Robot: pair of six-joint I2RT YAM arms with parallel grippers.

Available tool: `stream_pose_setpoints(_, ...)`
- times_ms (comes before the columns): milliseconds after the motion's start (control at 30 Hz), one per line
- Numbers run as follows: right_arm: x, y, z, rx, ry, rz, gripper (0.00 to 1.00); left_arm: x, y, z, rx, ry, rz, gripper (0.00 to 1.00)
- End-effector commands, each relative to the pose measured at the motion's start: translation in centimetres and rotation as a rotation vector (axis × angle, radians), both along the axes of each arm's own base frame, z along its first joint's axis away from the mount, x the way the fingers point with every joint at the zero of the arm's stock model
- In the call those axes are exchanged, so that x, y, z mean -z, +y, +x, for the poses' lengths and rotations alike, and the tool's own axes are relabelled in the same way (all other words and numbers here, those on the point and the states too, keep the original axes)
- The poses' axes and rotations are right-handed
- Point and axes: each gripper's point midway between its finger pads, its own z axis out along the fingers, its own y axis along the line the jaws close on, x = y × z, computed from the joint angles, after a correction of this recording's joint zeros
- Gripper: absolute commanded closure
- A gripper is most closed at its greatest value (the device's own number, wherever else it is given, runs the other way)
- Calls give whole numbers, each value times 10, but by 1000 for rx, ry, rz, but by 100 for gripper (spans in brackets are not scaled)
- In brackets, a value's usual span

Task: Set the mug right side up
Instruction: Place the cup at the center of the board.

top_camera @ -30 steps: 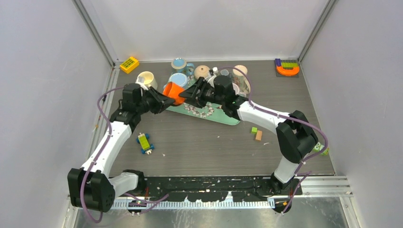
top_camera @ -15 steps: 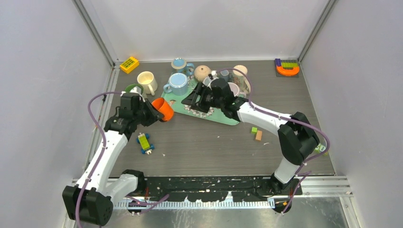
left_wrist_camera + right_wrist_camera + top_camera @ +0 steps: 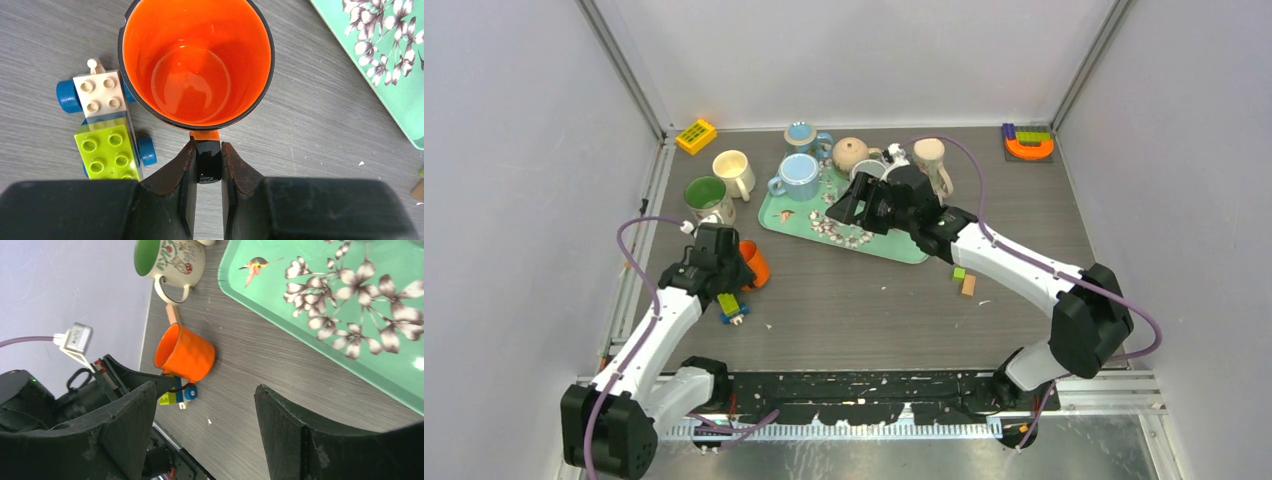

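Left pincer [image 3: 207,148] grips the orange mug [image 3: 195,75] by its handle [image 3: 207,165], jaws drawn narrow on the loop. The mug's mouth faces up, and it sits just beside a toy brick car [image 3: 102,135] on the worktop [image 3: 874,310], to the near left of the floral tray [image 3: 904,252]. Whether the base rests fully down cannot be told. Right pincer [image 3: 204,389] hangs wide and empty over the tray.

The turn looks all but done. Good practice would be to settle the base flat, clear of the car's wheels. The jaws should then spread slowly and back straight off along the handle, so the mug neither tips nor spins.

Counted on the worktop:
- one orange mug
- two blue mugs [image 3: 799,177]
- one cream mug [image 3: 730,168]
- one green-lined mug [image 3: 705,193]
- two pale mugs [image 3: 929,155]
- one round tan vessel [image 3: 849,152]
- one tray
- one brick car
- one yellow brick [image 3: 696,133]
- one orange arch stack [image 3: 1028,143]
- three small loose bricks [image 3: 968,286]

The right arm may hide more.
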Motion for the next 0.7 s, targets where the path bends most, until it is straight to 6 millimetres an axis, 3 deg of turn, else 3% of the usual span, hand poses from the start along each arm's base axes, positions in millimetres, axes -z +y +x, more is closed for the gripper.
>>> stream_pose_setpoints(0, -6, -16, -2, 31, -70, -49, 24, -23, -3, 31, -22, -164, 3, 100)
stream_pose_setpoints(233, -9, -34, -5, 70, -111, -88, 22, -1, -4, 31, -21, -125, 33, 100)
stream_pose_setpoints(667, -17, -63, -7, 145, -178, -157, 18, 26, 4, 39, -60, -49, 93, 79)
